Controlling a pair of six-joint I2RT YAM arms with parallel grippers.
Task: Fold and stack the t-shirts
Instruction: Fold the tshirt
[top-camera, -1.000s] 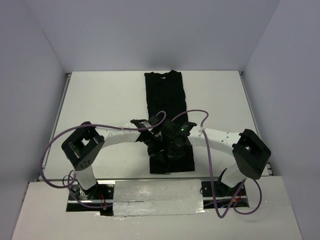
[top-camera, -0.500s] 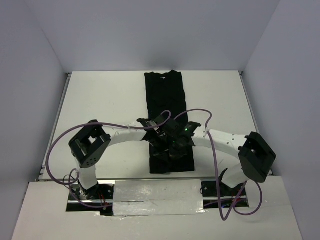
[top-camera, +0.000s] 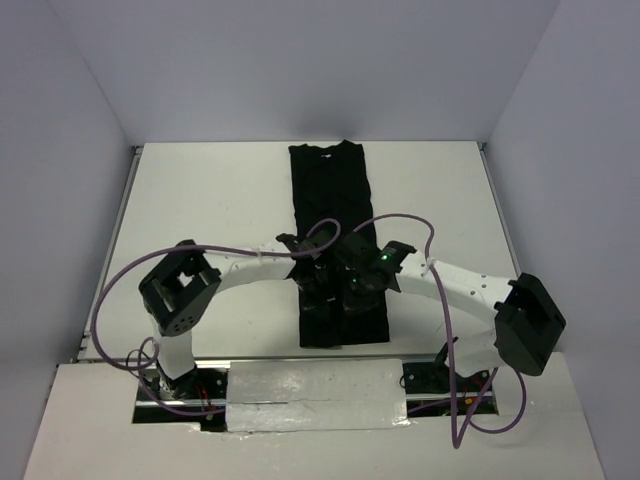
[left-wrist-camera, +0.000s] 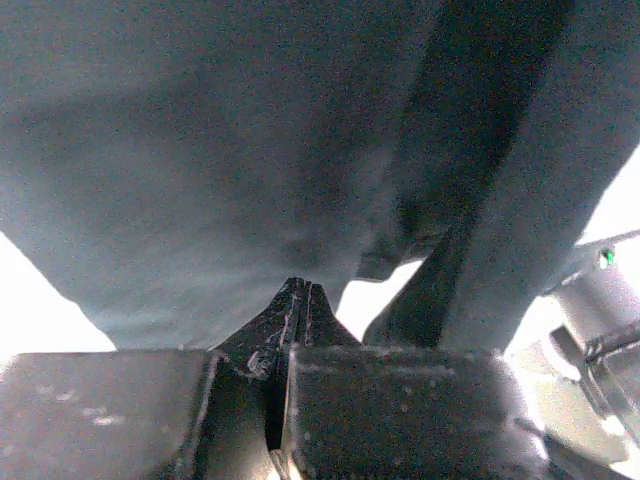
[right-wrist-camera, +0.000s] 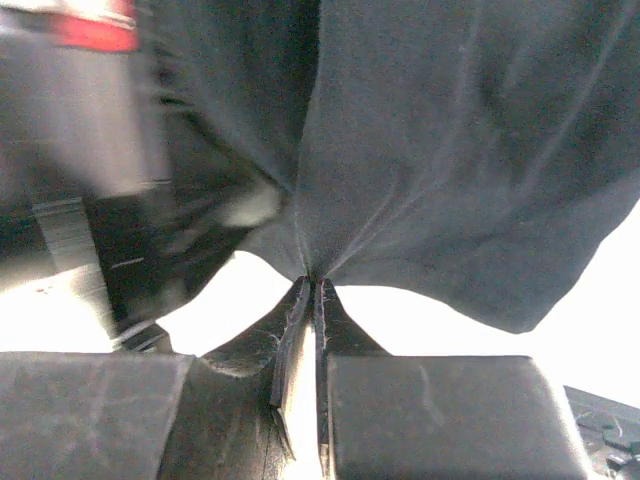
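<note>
The black t-shirt (top-camera: 330, 185) lies as a long narrow strip down the middle of the white table (top-camera: 200, 200). Both grippers meet over its near half. My left gripper (top-camera: 318, 283) is shut, its tips (left-wrist-camera: 300, 285) pinching the cloth's edge, and the t-shirt (left-wrist-camera: 200, 180) hangs raised off the bright table. My right gripper (top-camera: 347, 290) is shut on the t-shirt (right-wrist-camera: 450, 150), with creases fanning out from its tips (right-wrist-camera: 310, 282). The arms hide the middle of the strip in the top view.
Grey walls (top-camera: 80, 150) close in the table on three sides. A taped grey strip (top-camera: 310, 395) covers the near edge between the arm bases. Purple cables (top-camera: 400, 222) loop above both arms. White table shows on either side of the garment.
The right arm's elbow has swung out to the right and nearer. The right jaws have closed on the cloth. The left arm has shifted slightly, its jaws still shut.
</note>
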